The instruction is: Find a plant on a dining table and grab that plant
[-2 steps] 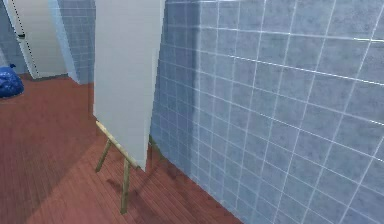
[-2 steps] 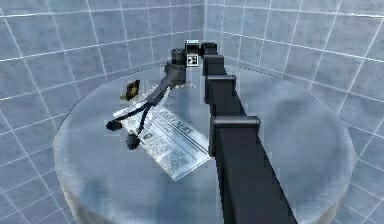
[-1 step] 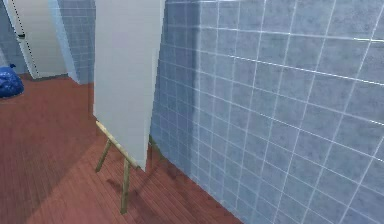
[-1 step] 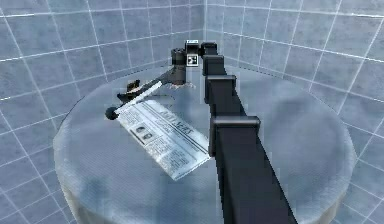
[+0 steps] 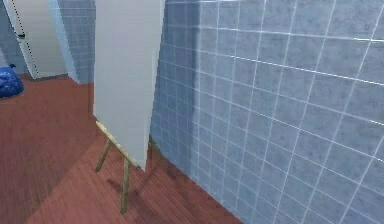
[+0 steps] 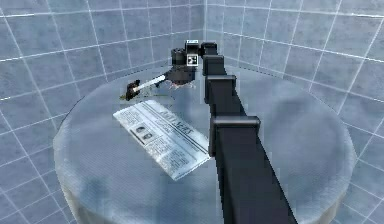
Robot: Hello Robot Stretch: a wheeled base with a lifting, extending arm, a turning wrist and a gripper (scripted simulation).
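Round table (image 6: 300, 130) bears a newspaper (image 6: 165, 140); whether the gripper (image 6: 134, 91) holds anything cannot be told.

Light in the forward view is soft, even and moderately bright. The blue tiled wall (image 5: 290, 110) is palest toward the view's right and darkens to a shaded band just beside the white panel (image 5: 125, 70), whose face is flat and free of glare. The wooden floor (image 5: 45, 130) looks matte, with no highlights. In the arm side view the round counter (image 6: 90, 140) carries a pale, hazy sheen, the arm (image 6: 235, 140) reads near-black, and the background tiles (image 6: 60, 50) bow toward the edges.
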